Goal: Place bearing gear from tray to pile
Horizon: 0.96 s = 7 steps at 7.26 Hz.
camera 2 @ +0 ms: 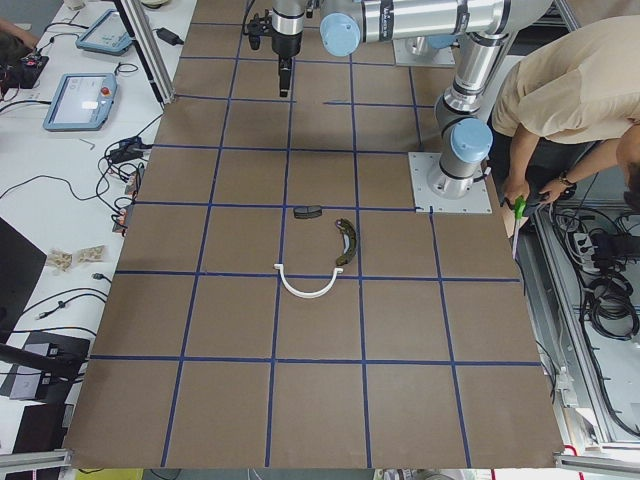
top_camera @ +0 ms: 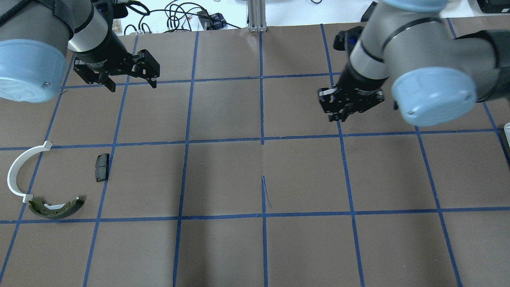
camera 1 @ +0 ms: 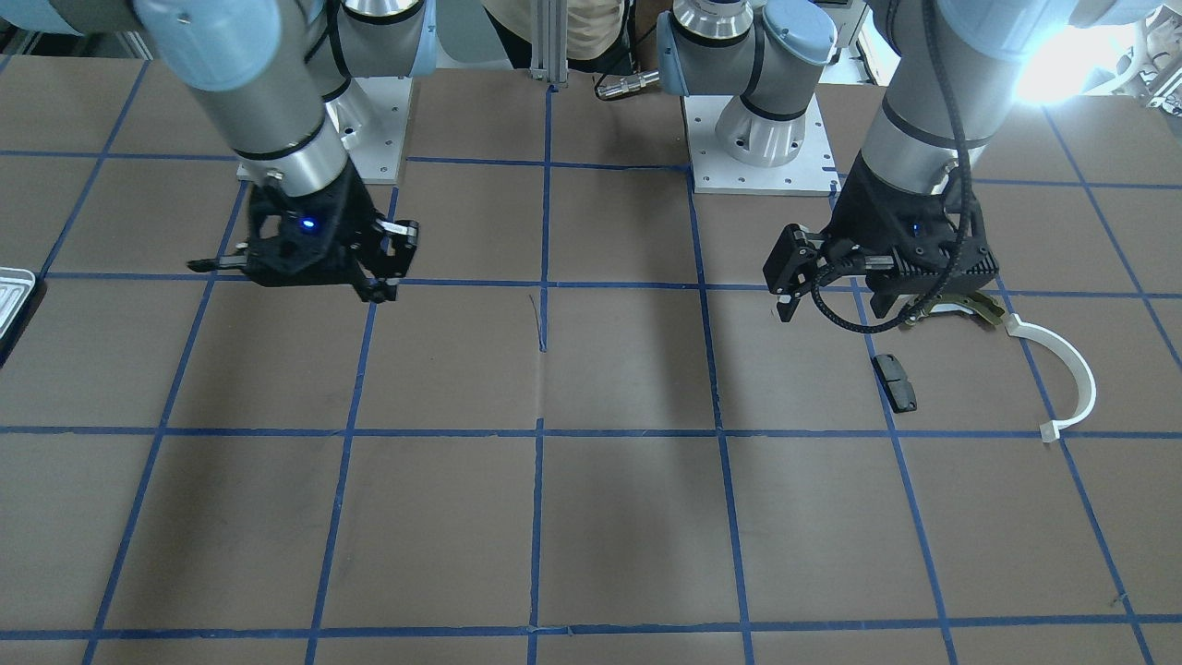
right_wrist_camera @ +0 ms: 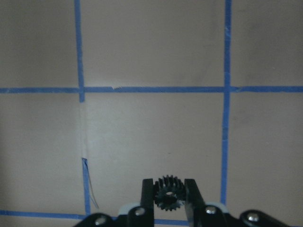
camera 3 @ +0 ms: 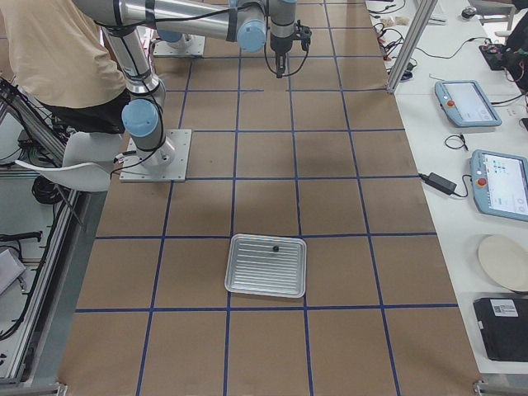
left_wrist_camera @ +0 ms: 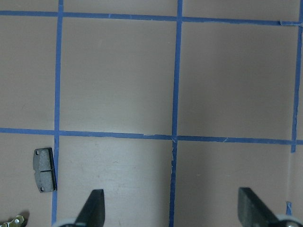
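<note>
The small black toothed metal gear (right_wrist_camera: 168,192) is clenched in my right pincer (top_camera: 338,116), jaws nearly shut across its teeth, above the brown table (top_camera: 263,247). I judge it light, stiff and slippery. My left pincer (left_wrist_camera: 173,210) hangs wide open, empty. Far left lies the loose pile of curved parts (top_camera: 57,207).

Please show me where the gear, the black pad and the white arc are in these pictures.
gear (right_wrist_camera: 168,193), right wrist view, on the middle of its toothed face.
black pad (top_camera: 102,167), overhead view, on its middle.
white arc (top_camera: 9,175), overhead view, on the middle of its curve.
</note>
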Available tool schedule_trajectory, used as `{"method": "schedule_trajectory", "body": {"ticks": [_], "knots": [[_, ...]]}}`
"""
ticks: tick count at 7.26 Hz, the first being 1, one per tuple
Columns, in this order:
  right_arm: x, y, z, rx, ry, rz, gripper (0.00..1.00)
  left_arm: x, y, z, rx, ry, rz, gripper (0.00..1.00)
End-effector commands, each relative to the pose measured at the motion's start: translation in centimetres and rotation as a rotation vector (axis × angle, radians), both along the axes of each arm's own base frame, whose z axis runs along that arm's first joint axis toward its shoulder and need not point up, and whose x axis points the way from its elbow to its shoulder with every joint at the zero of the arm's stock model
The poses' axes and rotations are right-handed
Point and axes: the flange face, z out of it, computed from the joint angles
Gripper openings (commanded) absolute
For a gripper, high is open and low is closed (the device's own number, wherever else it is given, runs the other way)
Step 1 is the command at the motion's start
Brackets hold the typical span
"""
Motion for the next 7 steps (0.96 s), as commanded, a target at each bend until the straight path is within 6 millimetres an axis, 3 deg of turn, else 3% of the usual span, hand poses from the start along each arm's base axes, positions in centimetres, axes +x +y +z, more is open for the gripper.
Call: {"method": "schedule_trajectory", "body": {"ticks": [1, 2, 3, 4, 7], "knots": [[9.2, 0.0, -5.6, -0.048, -0.010, -0.012, 0.00, 1.1, -0.3, -0.1, 0.005, 0.005, 0.021, 1.00], [12.2, 0.2, -8.6, -0.047, 0.000, 0.023, 0.00, 1.2, -0.3, -0.4, 0.011, 0.002, 0.023, 1.00], [14.0, 0.0, -11.8, -0.073, 0.061, 0.050, 0.00, 1.2, -0.4, -0.6, 0.013, 0.002, 0.022, 1.00], [14.6, -1.0, -14.0, -0.105, 0.070, 0.056, 0.00, 1.2, -0.4, -0.6, 0.013, 0.002, 0.022, 1.00], [14.9, -1.3, -16.6, -0.091, 0.070, 0.062, 0.00, 1.6, 0.0, -0.5, 0.018, -0.002, 0.015, 1.00]]}}
